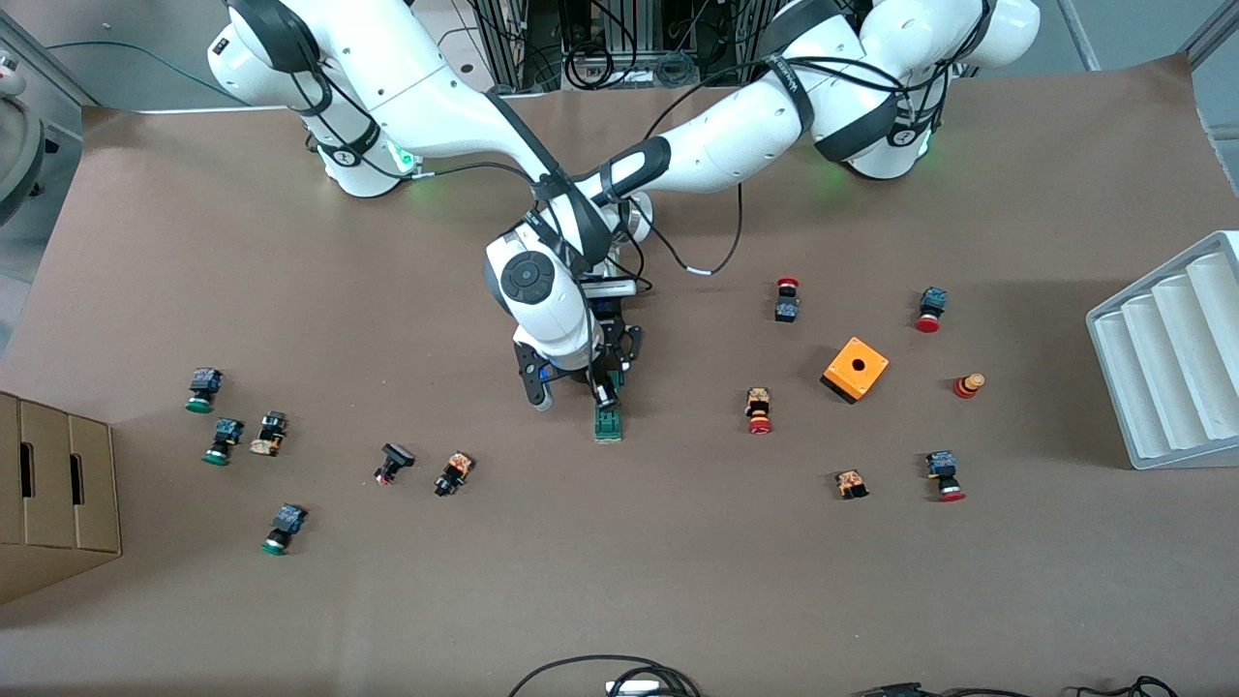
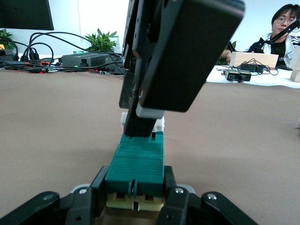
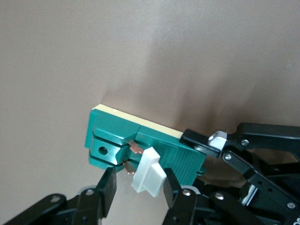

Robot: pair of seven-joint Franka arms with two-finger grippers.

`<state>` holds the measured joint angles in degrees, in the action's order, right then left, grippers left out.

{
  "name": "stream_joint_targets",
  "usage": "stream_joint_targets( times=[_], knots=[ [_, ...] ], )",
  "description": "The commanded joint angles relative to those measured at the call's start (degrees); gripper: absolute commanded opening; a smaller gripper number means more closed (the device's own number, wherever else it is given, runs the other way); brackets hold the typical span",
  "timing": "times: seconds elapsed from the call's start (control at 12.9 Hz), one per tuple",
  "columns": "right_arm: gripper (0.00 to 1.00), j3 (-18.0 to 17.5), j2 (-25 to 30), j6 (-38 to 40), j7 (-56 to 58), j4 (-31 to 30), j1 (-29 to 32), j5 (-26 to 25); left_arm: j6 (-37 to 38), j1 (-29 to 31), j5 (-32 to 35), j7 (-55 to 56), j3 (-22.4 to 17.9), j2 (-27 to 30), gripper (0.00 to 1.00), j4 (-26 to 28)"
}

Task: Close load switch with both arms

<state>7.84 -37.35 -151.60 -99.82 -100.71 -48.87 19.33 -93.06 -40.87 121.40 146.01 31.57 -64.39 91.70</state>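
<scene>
The dark-green load switch (image 1: 608,424) lies on the brown table (image 1: 678,581) near its middle. My left gripper (image 1: 615,382) is low at the switch's end farther from the front camera. In the left wrist view this gripper (image 2: 135,183) is shut on the switch (image 2: 137,161). My right gripper (image 1: 605,399) comes down from above. In the right wrist view it (image 3: 135,185) is open and straddles the raised white tab (image 3: 149,171) of the switch (image 3: 112,129). One finger is close against the tab and the other stands apart. The left gripper (image 3: 208,140) shows there too.
An orange square box (image 1: 856,368) stands toward the left arm's end, with red-capped push buttons (image 1: 759,410) around it. Green-capped buttons (image 1: 225,440) lie toward the right arm's end. A white rack (image 1: 1171,358) and a cardboard box (image 1: 53,494) stand at the table's ends.
</scene>
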Motion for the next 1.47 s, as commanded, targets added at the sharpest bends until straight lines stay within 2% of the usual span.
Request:
stream_joint_targets(
  times=[0.0,0.54,0.93,1.39],
  knots=[
    [0.43,1.7,-0.9,-1.0,0.2,2.8,-0.3,0.9,-0.5,0.2,0.5,0.2,0.5,-1.2,0.47,-1.2],
    [0.37,1.7,-1.2,-0.8,0.1,4.3,0.4,1.0,-0.5,0.2,0.5,0.2,0.5,-1.1,0.51,-1.2],
    [0.26,1.7,-3.1,-0.8,0.0,6.9,0.7,1.0,-0.5,0.2,0.5,0.1,0.6,-1.1,0.53,-1.2],
    [0.22,1.7,-4.7,-1.0,0.1,8.4,1.0,1.0,-0.5,0.2,0.4,0.1,0.6,-1.1,0.54,-1.2]
  ],
)
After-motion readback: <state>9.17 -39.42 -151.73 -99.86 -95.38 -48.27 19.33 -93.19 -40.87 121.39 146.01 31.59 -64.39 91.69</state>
